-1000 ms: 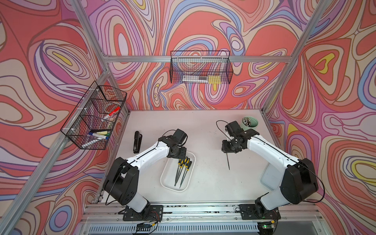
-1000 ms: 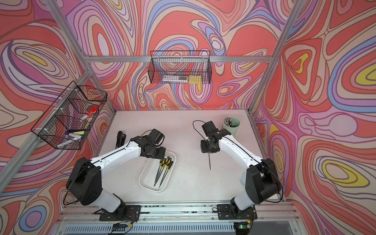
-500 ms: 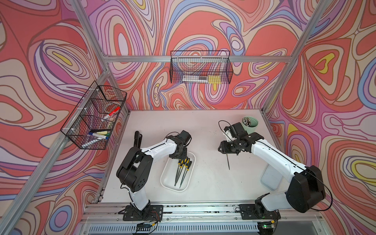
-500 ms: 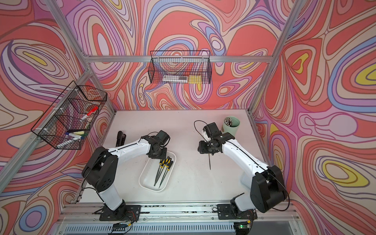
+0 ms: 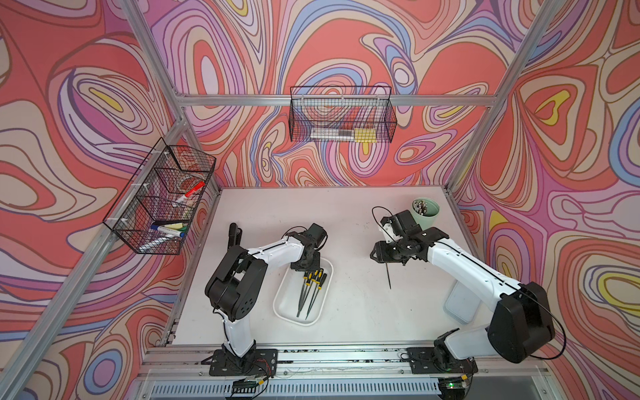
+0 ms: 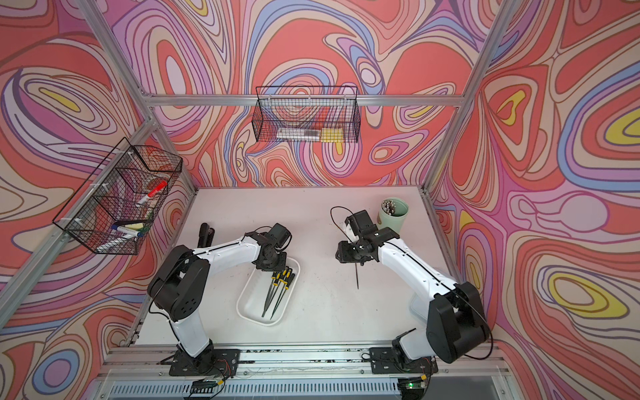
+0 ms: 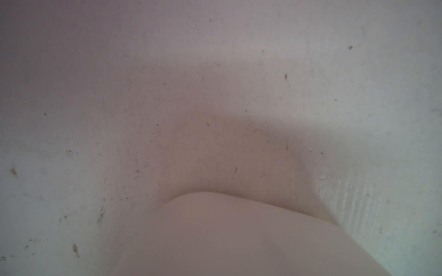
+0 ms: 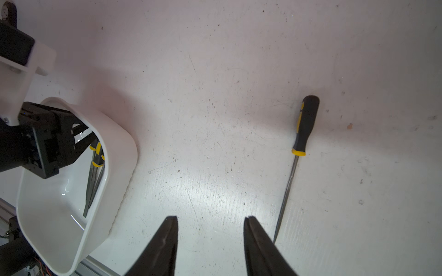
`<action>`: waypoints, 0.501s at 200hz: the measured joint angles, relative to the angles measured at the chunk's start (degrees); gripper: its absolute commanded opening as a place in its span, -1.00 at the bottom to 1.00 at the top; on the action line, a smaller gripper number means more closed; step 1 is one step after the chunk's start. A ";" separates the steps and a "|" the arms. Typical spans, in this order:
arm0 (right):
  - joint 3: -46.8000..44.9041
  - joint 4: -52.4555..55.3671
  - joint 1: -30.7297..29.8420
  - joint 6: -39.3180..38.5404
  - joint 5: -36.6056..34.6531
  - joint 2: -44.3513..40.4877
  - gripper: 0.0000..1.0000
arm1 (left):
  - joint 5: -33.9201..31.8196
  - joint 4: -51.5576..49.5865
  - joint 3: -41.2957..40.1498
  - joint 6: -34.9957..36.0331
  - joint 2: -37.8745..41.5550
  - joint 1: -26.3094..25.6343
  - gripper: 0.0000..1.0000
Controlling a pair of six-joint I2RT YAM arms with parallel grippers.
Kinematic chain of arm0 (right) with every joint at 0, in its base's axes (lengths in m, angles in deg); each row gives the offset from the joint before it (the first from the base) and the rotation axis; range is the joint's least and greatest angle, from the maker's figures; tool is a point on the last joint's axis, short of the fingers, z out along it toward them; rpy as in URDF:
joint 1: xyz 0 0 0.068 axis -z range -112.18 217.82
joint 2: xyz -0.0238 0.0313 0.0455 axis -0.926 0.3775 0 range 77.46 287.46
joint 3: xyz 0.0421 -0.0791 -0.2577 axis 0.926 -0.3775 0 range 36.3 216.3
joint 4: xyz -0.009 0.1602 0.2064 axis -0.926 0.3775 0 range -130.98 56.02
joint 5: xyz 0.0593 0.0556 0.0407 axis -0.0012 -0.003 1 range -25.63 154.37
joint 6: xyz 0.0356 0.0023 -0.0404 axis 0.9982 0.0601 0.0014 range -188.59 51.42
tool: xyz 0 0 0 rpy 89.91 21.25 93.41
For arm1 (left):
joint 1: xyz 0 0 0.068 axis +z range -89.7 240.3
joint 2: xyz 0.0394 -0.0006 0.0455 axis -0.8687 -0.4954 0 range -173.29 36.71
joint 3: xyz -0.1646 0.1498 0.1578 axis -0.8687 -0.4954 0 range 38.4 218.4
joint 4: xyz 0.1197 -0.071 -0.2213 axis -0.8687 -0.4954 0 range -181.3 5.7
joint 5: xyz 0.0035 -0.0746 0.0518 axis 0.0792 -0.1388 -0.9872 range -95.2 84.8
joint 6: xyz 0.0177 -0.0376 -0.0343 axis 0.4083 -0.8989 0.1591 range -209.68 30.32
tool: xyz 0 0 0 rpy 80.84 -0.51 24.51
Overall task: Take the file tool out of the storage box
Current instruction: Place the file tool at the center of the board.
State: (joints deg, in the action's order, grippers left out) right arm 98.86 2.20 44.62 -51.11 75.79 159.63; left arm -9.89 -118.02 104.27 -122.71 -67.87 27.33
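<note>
The left arm rises from its base at the front rail to a bulky black elbow. From there its white forearm reaches toward the middle of the surface (image 5: pixel 346 214). At the wrist it bends down, so the left gripper (image 5: pixel 306 269) dips into the far end of the storage box (image 5: pixel 281 306).

In the right wrist view its fingers (image 8: pixel 81 141) come close together at the yellow and black handles of the files (image 5: pixel 311 291) in the box. The rim of the box hides the tips, so I cannot tell if they are closed on a handle or only near it. These files lie side by side, with handles at the far end and points toward the front.

The left wrist view gives only the speckled surface and a pale rounded shape, too blurred to name.

The right arm stretches from its base at the front right corner, with the black elbow low and the white forearm going toward the middle. The right gripper (image 8: pixel 211 229) hangs above the bare surface, between the box and a lone file (image 8: pixel 305 124). Its fingers (image 8: pixel 253 239) stand apart and nothing is between them.

The lone file lies flat on the surface, outside the box and well apart from it. In both top views its handle is hidden under the right wrist and only the thin shaft shows. A mint-green cup (image 5: pixel 427 214) stands behind the right wrist, near the far right corner.
</note>
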 measured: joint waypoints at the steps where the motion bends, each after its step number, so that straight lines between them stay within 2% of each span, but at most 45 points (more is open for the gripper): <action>1: 0.00 0.00 0.00 0.00 0.00 0.00 -0.07 | 0.00 0.00 0.00 0.00 -0.07 0.00 -0.43; 21: 0.00 -0.07 0.00 0.00 0.15 0.00 -0.08 | 0.00 0.09 0.00 0.00 -0.50 0.00 -0.57; 73: -0.39 -1.01 -0.02 -0.28 1.51 -0.20 -0.07 | 0.02 0.28 0.00 0.00 0.35 0.00 -0.65; 100: -1.79 -2.67 -0.87 -0.87 2.73 -1.75 -0.07 | -0.02 0.63 0.00 0.02 4.72 0.00 -0.70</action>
State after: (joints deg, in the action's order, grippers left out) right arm 97.07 -0.46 43.74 -51.98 78.52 157.88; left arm -9.91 -117.38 104.27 -122.69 -63.15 27.33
